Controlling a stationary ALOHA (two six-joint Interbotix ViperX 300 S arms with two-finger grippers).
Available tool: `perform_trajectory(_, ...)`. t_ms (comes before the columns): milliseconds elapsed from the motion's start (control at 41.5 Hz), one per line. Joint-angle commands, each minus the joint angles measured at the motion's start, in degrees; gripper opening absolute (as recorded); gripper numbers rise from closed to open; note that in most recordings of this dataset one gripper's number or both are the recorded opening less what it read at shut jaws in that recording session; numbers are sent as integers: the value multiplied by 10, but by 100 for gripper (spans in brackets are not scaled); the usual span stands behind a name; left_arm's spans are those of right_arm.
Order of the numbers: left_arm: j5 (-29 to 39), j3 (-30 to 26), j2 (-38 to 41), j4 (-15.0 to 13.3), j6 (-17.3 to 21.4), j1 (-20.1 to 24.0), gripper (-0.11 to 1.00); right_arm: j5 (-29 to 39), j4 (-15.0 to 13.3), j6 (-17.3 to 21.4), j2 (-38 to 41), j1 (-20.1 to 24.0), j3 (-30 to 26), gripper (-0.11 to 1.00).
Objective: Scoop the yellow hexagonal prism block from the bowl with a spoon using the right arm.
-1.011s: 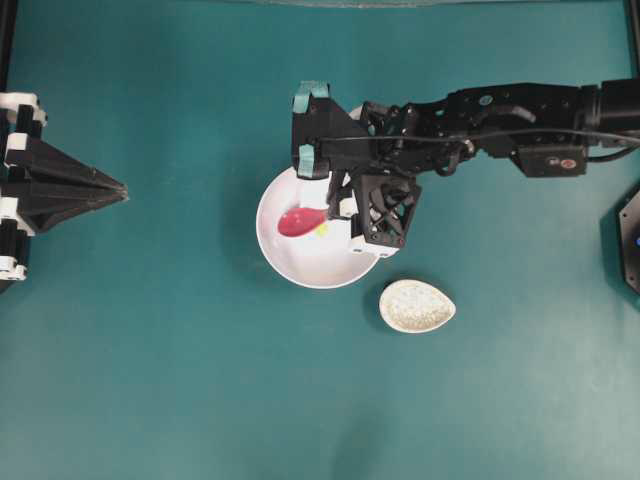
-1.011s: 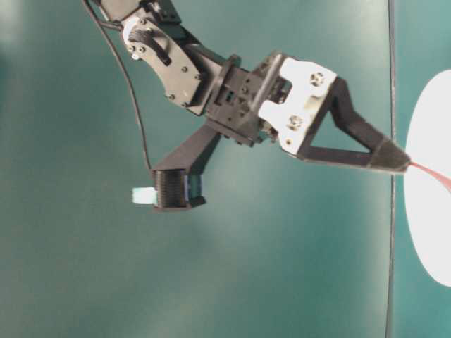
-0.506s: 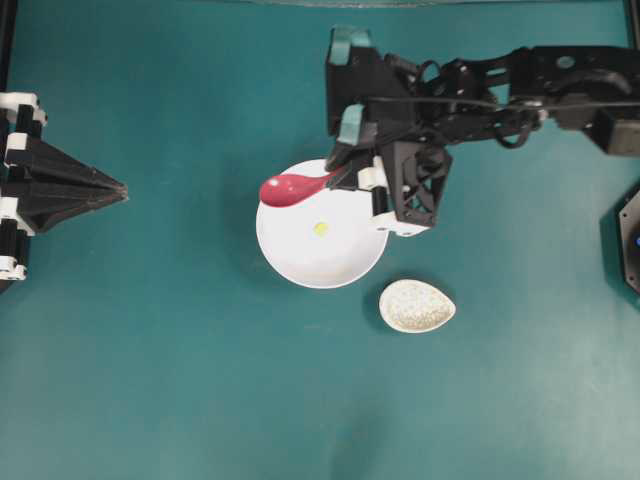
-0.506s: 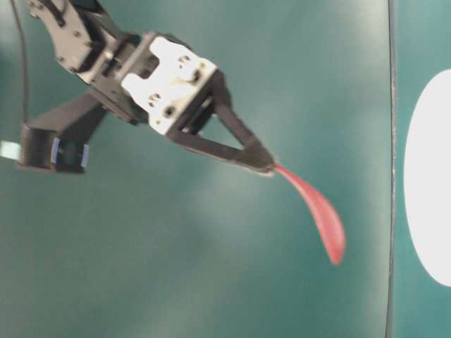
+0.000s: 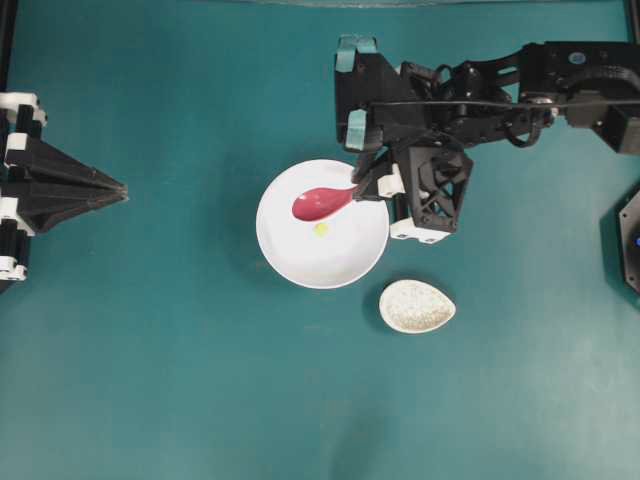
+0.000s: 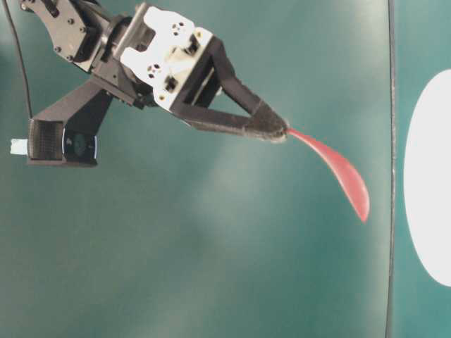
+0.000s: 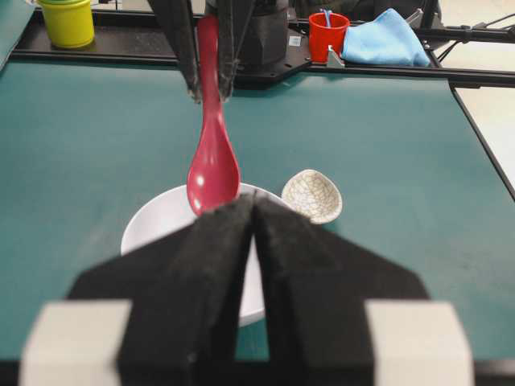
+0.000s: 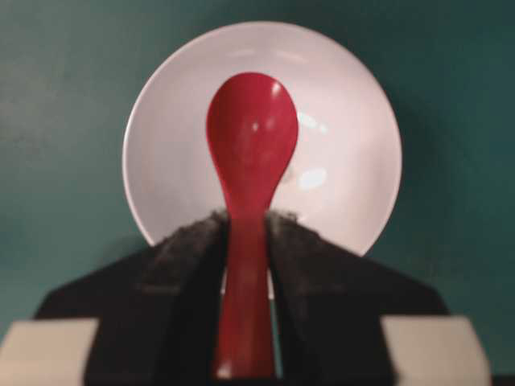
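Note:
The white bowl sits mid-table with the tiny yellow block lying on its floor. My right gripper is shut on the handle of the pink-red spoon and holds it in the air over the bowl's far half. The scoop is empty, just beyond the block. The right wrist view shows the spoon between the shut fingers over the bowl, with the block hidden. The table-level view shows the spoon held clear of the bowl. My left gripper is shut and empty at the left edge.
A speckled off-white spoon rest lies just right of and nearer than the bowl. In the left wrist view a yellow cup, a red cup and a blue cloth stand beyond the table's far edge.
The spoon rose out of the bowl without the block and is now over the bowl. The block stayed in place. The left arm has not moved.

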Motion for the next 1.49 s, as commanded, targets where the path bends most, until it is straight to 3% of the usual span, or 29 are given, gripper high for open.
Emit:
perform_trajectory(0, -6, -14, 4, 1, 0, 1, 8, 10, -1, 6, -24, 1, -4, 24)
perform_trajectory(891, -15, -14, 5, 2, -3, 1, 8, -34, -11, 79, -148, 0, 139, 24)
perform_trajectory(1468, -14, -13, 5, 2, -4, 1, 8, -32, -11, 88, -154, 0, 157, 24)
